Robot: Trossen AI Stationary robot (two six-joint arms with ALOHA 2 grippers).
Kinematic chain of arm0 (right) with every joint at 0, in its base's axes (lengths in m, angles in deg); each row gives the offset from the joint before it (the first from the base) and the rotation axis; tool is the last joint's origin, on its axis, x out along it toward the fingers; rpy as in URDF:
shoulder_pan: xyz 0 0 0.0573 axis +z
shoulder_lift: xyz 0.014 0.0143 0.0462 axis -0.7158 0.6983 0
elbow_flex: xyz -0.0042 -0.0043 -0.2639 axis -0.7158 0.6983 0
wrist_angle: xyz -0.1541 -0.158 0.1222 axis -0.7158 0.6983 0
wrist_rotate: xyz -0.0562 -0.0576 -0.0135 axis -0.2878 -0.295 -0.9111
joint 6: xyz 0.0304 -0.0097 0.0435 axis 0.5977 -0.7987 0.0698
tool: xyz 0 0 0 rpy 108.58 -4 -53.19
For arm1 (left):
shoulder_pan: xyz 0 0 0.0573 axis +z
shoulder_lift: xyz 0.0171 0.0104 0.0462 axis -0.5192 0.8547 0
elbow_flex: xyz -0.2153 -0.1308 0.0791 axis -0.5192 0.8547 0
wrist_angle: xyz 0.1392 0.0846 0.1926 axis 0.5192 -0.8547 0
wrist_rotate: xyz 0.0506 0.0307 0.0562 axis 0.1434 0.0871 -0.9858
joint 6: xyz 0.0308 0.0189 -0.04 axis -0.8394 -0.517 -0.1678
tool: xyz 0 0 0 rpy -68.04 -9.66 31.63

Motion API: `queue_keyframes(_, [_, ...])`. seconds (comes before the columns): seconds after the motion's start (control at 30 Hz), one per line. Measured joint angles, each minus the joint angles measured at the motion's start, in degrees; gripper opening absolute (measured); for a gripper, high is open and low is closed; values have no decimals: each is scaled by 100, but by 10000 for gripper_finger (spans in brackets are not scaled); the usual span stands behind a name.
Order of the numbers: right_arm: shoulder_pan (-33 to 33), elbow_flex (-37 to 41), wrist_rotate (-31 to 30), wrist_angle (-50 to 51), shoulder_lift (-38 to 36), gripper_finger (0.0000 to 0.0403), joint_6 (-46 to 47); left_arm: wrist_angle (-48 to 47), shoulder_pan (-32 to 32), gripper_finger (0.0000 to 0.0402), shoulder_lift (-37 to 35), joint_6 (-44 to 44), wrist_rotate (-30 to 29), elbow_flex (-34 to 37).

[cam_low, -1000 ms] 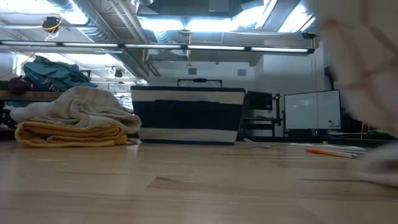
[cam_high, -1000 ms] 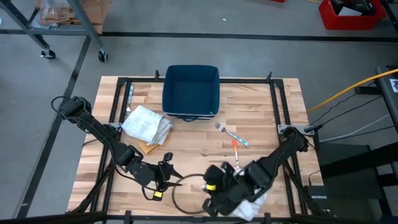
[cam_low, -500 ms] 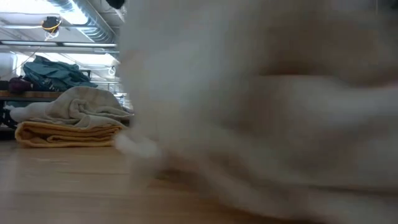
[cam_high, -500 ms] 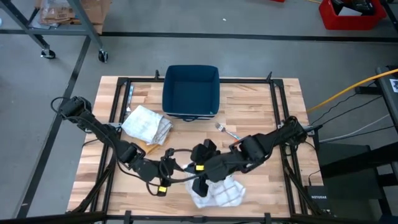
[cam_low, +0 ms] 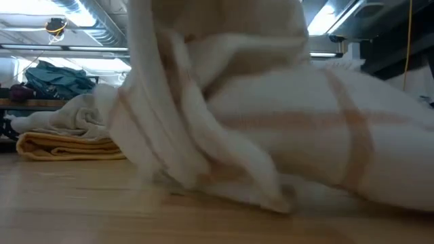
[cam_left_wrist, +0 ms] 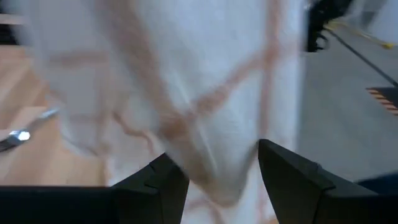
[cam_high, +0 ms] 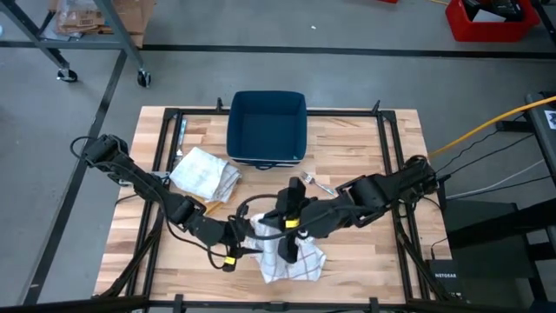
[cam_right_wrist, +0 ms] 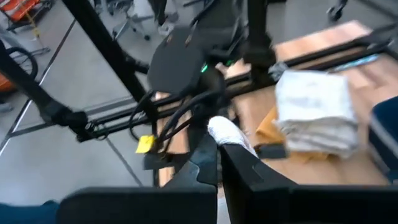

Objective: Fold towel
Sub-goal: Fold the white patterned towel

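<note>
Towels already stacked sat at left of centre in the high view: folded pile (cam_high: 206, 174), white on top of yellow. Just right of it and lower, L gripper (cam_high: 248, 239) had its jaws part open, cloth hanging between the fingers (cam_left_wrist: 163, 180) in its wrist view but not pinched, as far as I could judge. Next right, R gripper (cam_high: 287, 228) was clamped tight on a corner of the towel (cam_high: 291, 259), a white nub showing at its fingertips (cam_right_wrist: 227, 146). Towel itself lay bunched at lower centre, half lifted, orange stripes filling the low view.

Risks, my read: L jaws closing on one layer only, or on nothing, so the spread goes crooked; R gripper was well above L gripper, so a collision or cable snag looked possible; dragging cloth rightward might catch the fork (cam_high: 323, 187) and orange pen (cam_high: 329, 205) just upper right.

Room: bare wood at lower left and far right; blue bin (cam_high: 266, 128) at top centre well apart; towel's lower hem sat near the bottom table edge (cam_high: 130, 276).
</note>
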Motion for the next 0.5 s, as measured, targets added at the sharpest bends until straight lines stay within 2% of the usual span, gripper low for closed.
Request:
queue_keyframes(0.27, [2, -4, -810, -97, -345, 6, -439, -20, -77, 180, 0, -100, 56, 0])
queue_keyframes(0.5, [-13, -4, -1082, -993, -488, 8, -1347, -2, -64, 180, 0, -121, 56, 0])
